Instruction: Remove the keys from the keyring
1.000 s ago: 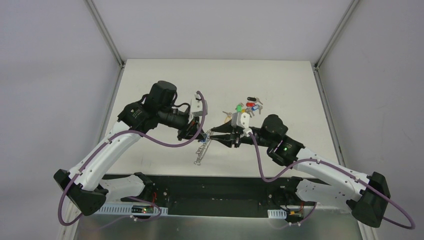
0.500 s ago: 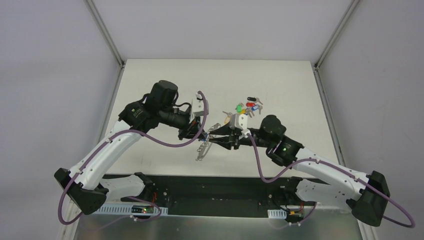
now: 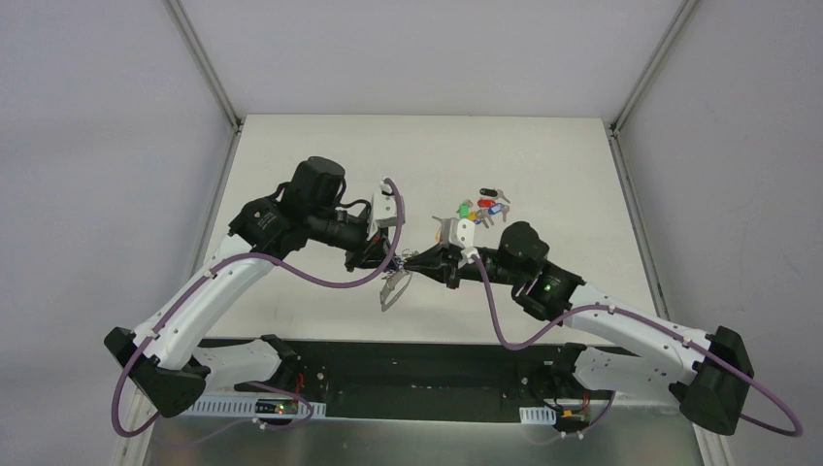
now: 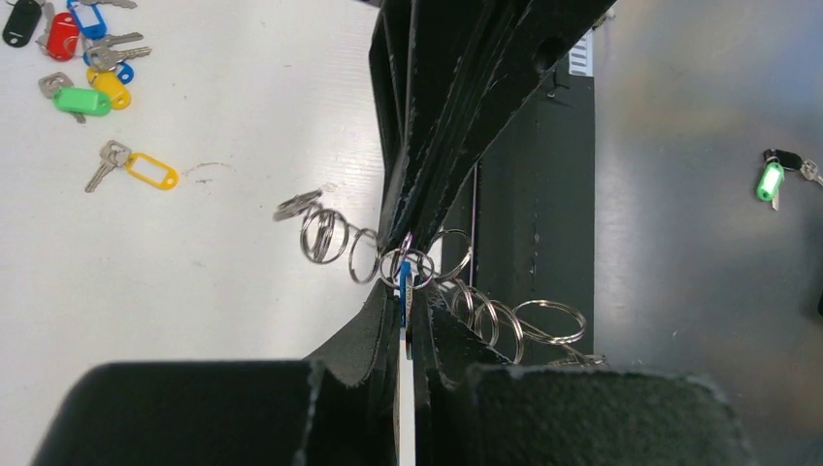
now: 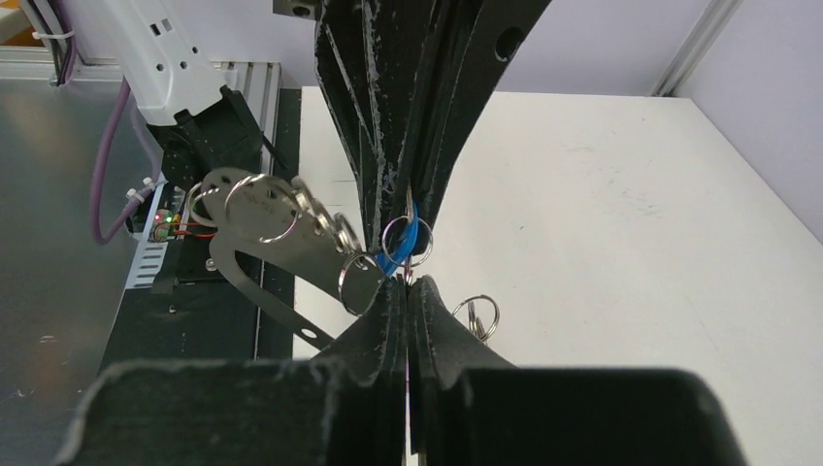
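Note:
The keyring (image 3: pixel 393 289), a grey oval loop (image 5: pixel 238 277) fringed with small split rings (image 4: pixel 325 236), hangs between my two grippers above the table's near edge. My left gripper (image 3: pixel 388 260) is shut on a blue key tag (image 4: pixel 404 289) that sits on one of those rings; it also shows in the left wrist view (image 4: pixel 408 296). My right gripper (image 3: pixel 413 262) meets it tip to tip and is shut on the small ring (image 5: pixel 406 241) that carries the blue tag (image 5: pixel 393 257). Loose keys (image 3: pixel 485 207) with coloured tags lie farther back on the table.
The loose key pile (image 4: pixel 82 58) holds red, blue, green, yellow and black tags; one yellow-tagged key (image 4: pixel 146 170) lies apart. A green-tagged key (image 4: pixel 770 180) shows at the far right of the left wrist view. The black base rail (image 3: pixel 417 364) runs below the keyring.
My right gripper has shut at the left gripper's tips. The hanging keyring has drawn up slightly and swung with it.

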Tool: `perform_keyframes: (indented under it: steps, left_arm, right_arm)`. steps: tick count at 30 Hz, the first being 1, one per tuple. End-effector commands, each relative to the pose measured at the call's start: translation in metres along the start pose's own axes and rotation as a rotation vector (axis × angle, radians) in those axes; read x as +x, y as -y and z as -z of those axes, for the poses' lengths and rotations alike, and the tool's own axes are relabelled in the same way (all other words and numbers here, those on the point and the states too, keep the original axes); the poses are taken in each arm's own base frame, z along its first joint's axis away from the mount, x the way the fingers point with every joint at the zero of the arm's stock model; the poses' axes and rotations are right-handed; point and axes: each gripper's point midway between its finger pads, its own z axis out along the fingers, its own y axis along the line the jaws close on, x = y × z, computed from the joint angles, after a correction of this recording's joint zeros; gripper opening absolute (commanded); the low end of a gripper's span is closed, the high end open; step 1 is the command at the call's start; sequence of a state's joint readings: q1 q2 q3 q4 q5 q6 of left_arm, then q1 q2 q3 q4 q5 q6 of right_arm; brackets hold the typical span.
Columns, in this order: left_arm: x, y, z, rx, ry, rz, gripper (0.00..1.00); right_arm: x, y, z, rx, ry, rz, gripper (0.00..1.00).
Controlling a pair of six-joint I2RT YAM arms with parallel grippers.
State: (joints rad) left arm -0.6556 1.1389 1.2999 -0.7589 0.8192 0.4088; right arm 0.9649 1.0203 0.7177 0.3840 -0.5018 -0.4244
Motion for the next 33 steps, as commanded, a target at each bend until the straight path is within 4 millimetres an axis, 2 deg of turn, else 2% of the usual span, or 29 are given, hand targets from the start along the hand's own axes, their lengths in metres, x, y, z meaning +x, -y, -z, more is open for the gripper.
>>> perform_keyframes:
  steps: [1,11,23,29,33]
  left_arm:
    - [-0.01,-0.005,0.008,-0.057,0.013,-0.076,0.0]
    - [-0.006,-0.009,0.004,-0.08,-0.024,-0.089,0.0]
    - [-0.017,-0.009,0.006,-0.119,-0.03,-0.205,0.0]
    - [-0.017,-0.011,0.008,-0.141,-0.031,-0.218,0.0]
    - [-0.02,-0.006,0.008,-0.127,-0.012,-0.235,0.0]
  right_arm:
    - [-0.032,-0.002,0.011,0.016,0.086,0.064,0.0]
    - [-0.039,-0.007,0.014,-0.004,0.103,0.067,0.0]
    - [-0.028,-0.009,-0.002,-0.023,0.062,0.036,0.0]
    - [-0.029,-0.007,0.001,0.01,0.103,0.062,0.0]
    - [-0.026,-0.009,-0.001,-0.003,0.069,0.053,0.0]
